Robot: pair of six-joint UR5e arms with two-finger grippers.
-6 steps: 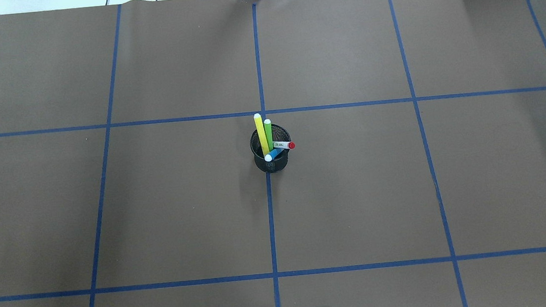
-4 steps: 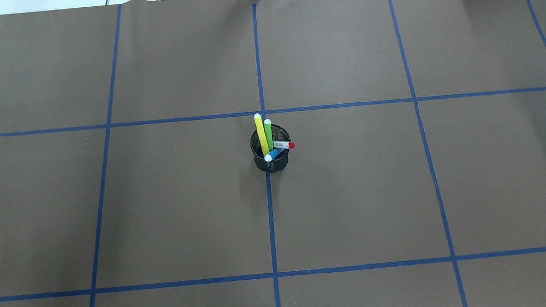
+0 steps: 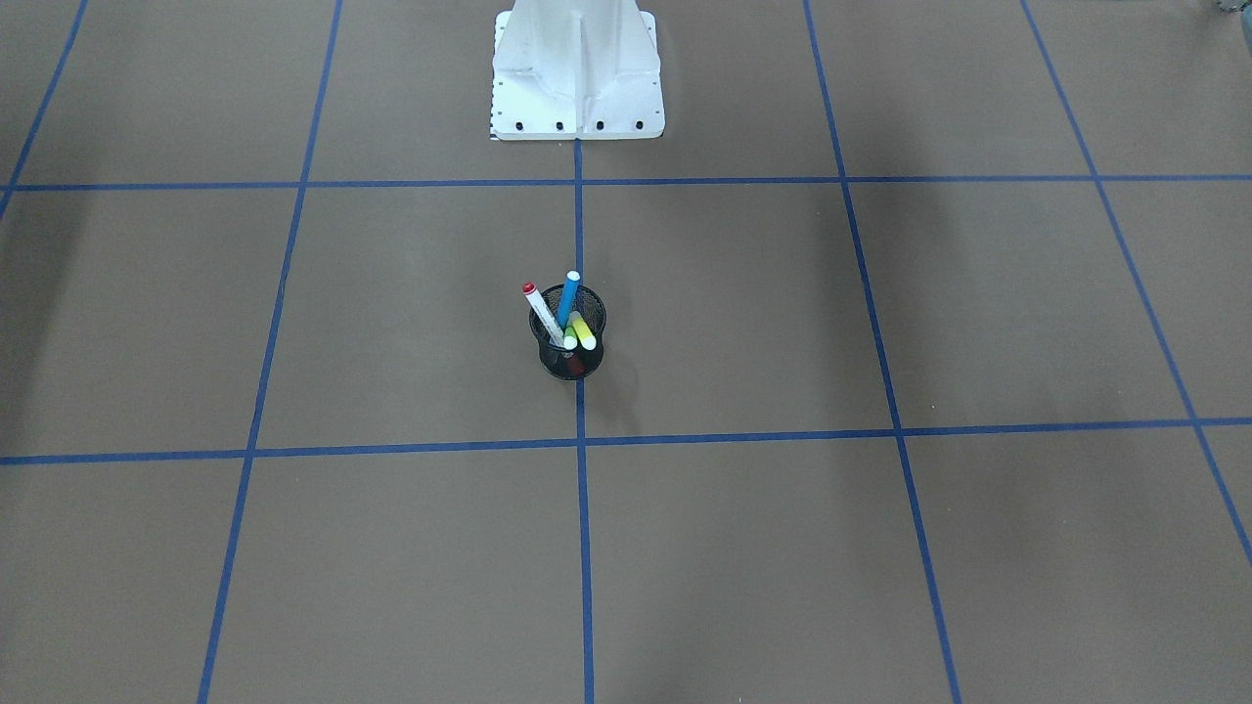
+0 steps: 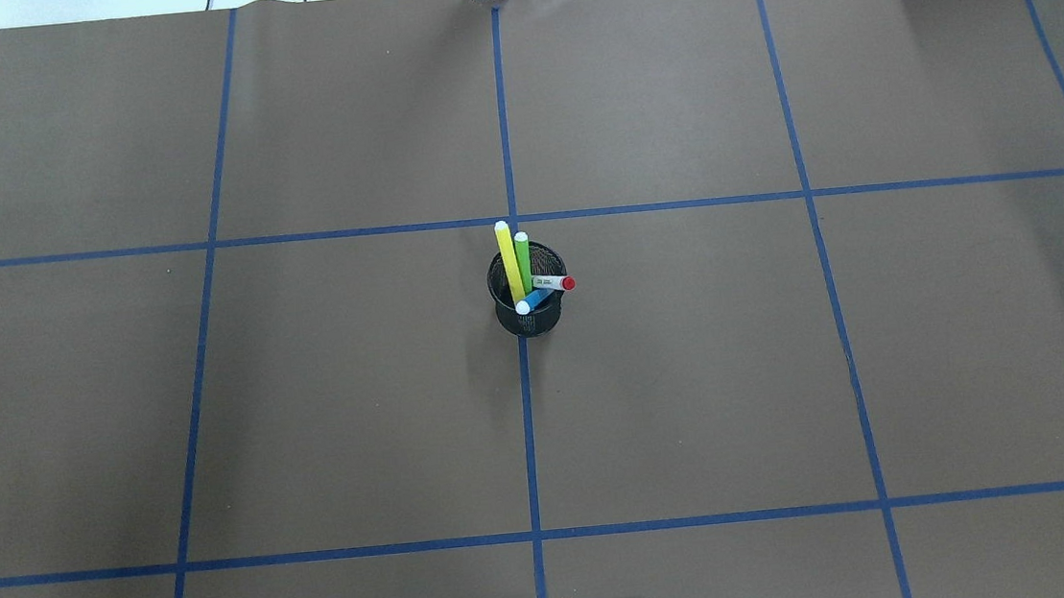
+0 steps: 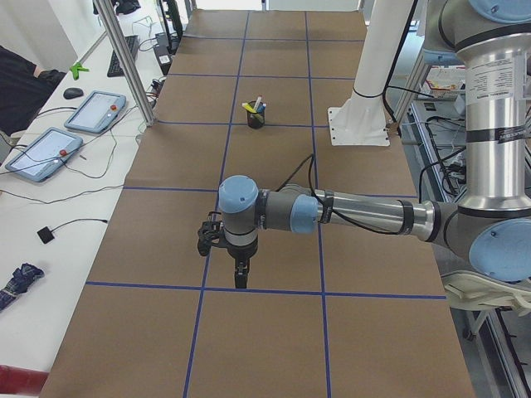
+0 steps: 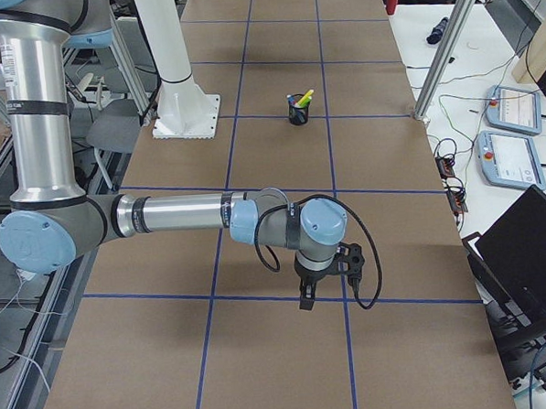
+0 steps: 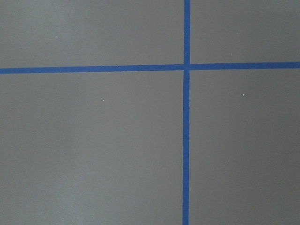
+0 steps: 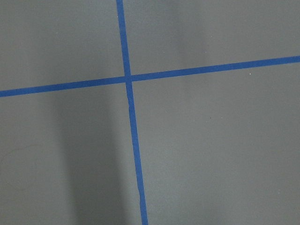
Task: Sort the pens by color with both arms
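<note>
Several pens stand together in a black mesh cup (image 4: 531,319) at the middle of the brown table. The yellow pen (image 4: 510,262) and green pen (image 4: 522,254) lean away from the robot. The white pen with a red cap (image 4: 558,283) leans right and the blue pen (image 4: 533,300) leans toward the robot. In the front-facing view the cup (image 3: 570,362) holds the same pens. My left gripper (image 5: 240,279) hangs over a tape line far from the cup; my right gripper (image 6: 306,300) does the same at the other end. I cannot tell whether either is open or shut.
Blue tape divides the brown table into squares. The white pedestal base (image 3: 577,78) stands at the robot's side of the table. Metal posts (image 5: 124,62) and tablets (image 5: 95,110) line one side bench; a laptop (image 6: 523,265) sits on the same bench.
</note>
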